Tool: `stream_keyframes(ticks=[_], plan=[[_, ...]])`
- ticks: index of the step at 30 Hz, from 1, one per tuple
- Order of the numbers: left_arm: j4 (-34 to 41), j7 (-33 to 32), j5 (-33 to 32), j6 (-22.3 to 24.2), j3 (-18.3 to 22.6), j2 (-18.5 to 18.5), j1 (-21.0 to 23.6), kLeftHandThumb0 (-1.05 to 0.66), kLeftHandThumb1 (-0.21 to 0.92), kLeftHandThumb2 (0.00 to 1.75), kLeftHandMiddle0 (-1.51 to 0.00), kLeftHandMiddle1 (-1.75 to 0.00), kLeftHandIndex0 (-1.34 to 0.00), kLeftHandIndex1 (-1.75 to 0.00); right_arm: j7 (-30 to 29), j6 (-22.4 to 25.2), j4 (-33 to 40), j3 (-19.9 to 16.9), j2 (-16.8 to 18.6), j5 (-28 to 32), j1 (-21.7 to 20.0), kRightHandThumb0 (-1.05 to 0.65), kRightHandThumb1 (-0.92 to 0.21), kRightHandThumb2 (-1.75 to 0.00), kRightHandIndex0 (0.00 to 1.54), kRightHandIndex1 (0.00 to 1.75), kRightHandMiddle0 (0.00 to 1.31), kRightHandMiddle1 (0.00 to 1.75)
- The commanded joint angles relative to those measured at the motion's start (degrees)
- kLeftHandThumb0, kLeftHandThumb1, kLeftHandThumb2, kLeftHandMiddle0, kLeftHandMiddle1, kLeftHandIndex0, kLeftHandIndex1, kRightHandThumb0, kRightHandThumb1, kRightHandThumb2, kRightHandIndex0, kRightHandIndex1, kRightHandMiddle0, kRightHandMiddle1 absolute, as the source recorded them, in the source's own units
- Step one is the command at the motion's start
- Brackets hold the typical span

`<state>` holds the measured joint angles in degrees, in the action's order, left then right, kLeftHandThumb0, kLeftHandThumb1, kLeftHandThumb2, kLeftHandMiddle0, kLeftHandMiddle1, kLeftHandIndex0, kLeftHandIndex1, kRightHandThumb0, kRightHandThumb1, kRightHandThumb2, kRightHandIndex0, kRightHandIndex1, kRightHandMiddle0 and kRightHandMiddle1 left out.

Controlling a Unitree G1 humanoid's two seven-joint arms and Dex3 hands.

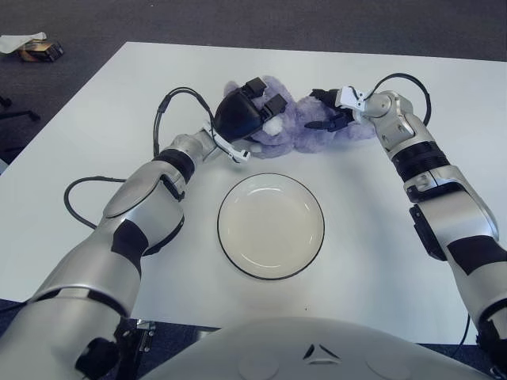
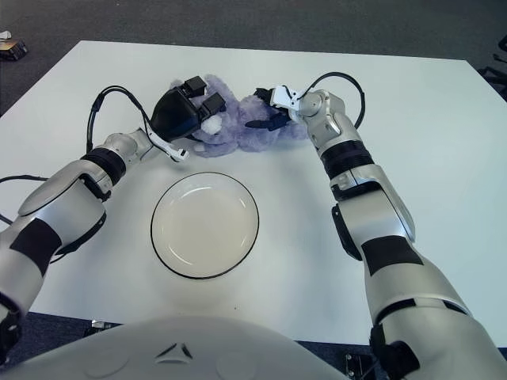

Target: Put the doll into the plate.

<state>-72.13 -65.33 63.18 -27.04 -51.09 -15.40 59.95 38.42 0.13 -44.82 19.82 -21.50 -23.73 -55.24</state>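
A purple plush doll (image 1: 305, 133) lies on the white table just behind a round white plate (image 1: 270, 237) with a dark rim. The plate holds nothing. My left hand (image 1: 255, 107) covers the doll's left end, its black palm and its fingers against the plush. My right hand (image 1: 325, 112) is at the doll's right end, with one finger at the plush's back edge and one over its top, partly open. The doll rests on the table, and part of its left end is hidden behind my left hand.
The white table (image 1: 103, 103) stretches wide to both sides of the plate. Black cables (image 1: 162, 119) loop from my left forearm over the table. A small dark box (image 1: 40, 51) lies on the grey floor beyond the table's far left corner.
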Motion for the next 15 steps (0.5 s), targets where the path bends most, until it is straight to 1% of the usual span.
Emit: stream_keyframes(ticks=[1,2,3,5,7,9,10,11,13,15], plan=[[-1.14,1.20,0.43,1.71,-0.38,0.53,1.15,-0.01,0.25,1.35,-0.69,-1.74,-0.51,-1.57,2.35,-2.69,-1.65,1.16,0.25,0.59,0.13,-1.05,-0.92,-0.73,0.00,0.39,0.00,0.64],[-1.25,1.05,0.51,1.82,-0.44,0.53,1.18,-0.01,0.24,1.35,-0.70,-1.74,-0.53,-1.55,2.72,-3.25,-1.88,1.34,0.06,0.52,0.09,-1.05,-0.92,-0.77,0.00,0.37,0.00,0.54],[-1.26,0.74,0.62,1.91,-0.52,0.53,1.21,-0.01,0.24,1.36,-0.70,-1.74,-0.54,-1.54,3.89,-3.99,-2.38,1.67,-0.28,0.49,-0.11,-1.05,-0.92,-0.78,0.00,0.36,0.00,0.51],[-1.29,-0.01,0.90,2.12,-0.75,0.51,1.28,-0.01,0.20,1.39,-0.73,-1.75,-0.58,-1.52,6.20,-4.71,-3.29,2.22,-0.65,0.46,-0.69,-1.05,-0.92,-0.85,0.00,0.39,0.00,0.35],[-1.30,-1.04,1.35,2.69,-1.09,0.55,1.33,-0.01,0.14,1.46,-0.77,-1.75,-0.63,-1.51,8.88,-4.80,-4.00,2.61,-0.94,0.57,-1.32,-1.05,-0.92,-0.87,0.00,0.41,0.00,0.24],[-1.34,-1.89,1.69,3.28,-1.38,0.59,1.37,-0.01,0.07,1.54,-0.81,-1.75,-0.66,-1.55,11.48,-4.45,-4.69,2.75,-1.03,0.91,-1.96,-1.05,-0.92,-0.88,0.00,0.39,0.00,0.16],[-1.38,-2.15,1.75,3.46,-1.49,0.60,1.39,-0.01,0.03,1.60,-0.84,-1.75,-0.67,-1.59,12.48,-4.22,-5.01,2.76,-1.00,1.11,-2.23,-1.04,-0.92,-0.88,0.00,0.37,0.00,0.12],[-1.43,-2.41,1.79,3.57,-1.60,0.64,1.43,0.00,0.00,1.64,-0.86,-1.75,-0.68,-1.62,14.30,-2.94,-5.57,2.56,-0.77,1.68,-2.71,-1.03,-0.92,-0.88,0.00,0.35,0.00,0.09],[-1.57,-2.70,1.78,3.68,-1.73,0.70,1.48,0.00,-0.03,1.69,-0.88,-1.75,-0.67,-1.68,16.79,-0.83,-6.44,2.28,-0.40,2.40,-3.47,-1.00,-0.92,-0.82,0.00,0.27,0.00,0.07],[-1.79,-2.68,1.64,3.63,-1.75,0.82,1.49,0.00,-0.02,1.70,-0.87,-1.75,-0.65,-1.71,18.15,0.75,-6.97,2.31,-0.16,2.60,-4.06,-0.98,-0.92,-0.77,0.00,0.22,0.00,0.07]])
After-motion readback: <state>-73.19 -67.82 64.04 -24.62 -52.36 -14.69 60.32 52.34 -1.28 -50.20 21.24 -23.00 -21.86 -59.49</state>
